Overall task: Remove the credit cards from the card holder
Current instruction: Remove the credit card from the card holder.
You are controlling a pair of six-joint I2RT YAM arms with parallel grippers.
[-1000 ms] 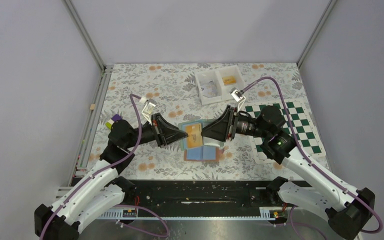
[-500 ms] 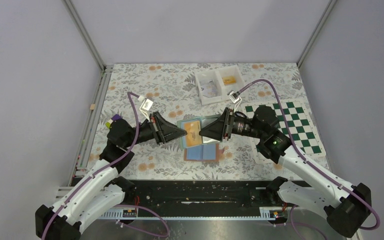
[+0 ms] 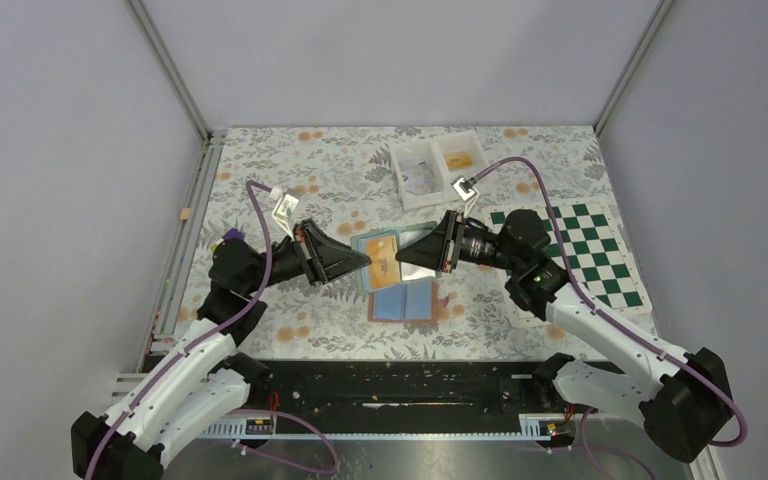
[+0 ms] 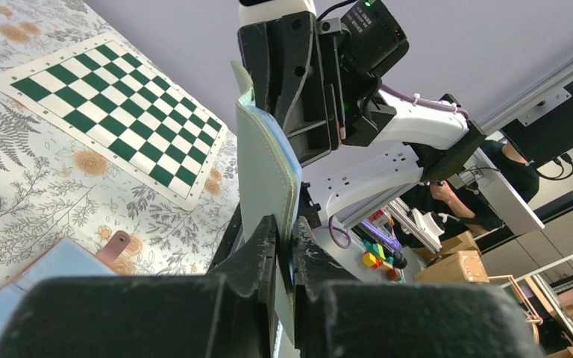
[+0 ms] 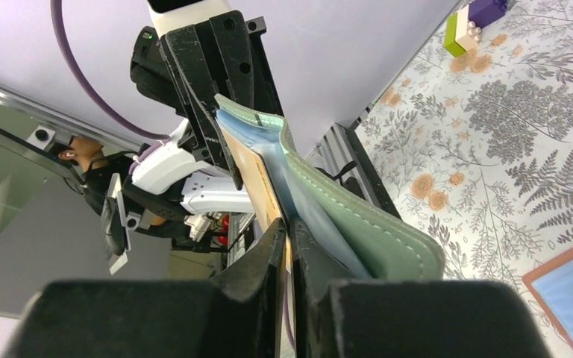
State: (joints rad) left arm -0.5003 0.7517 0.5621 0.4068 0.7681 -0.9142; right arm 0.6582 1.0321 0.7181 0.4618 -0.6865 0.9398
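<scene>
The left fingers (image 4: pixel 260 250) are clamping shut on the edge of the card holder (image 4: pixel 265 168), which has a pale-green cover and blue lining, holding it upright above the desk (image 3: pixel 300 190). The right fingers (image 5: pixel 270 250) are pinching closed on a tan card (image 5: pixel 256 175) sticking out of the holder's blue pocket. Both arms are meeting mid-desk, tips facing, with the holder between them. A blue open booklet (image 3: pixel 402 300) with a brown tab is lying flat just nearer than the held holder; can't tell if they're joined. A checkered mat (image 3: pixel 585 250) is lying to the right, and a white tray (image 3: pixel 438 172) is sitting at the far side.
</scene>
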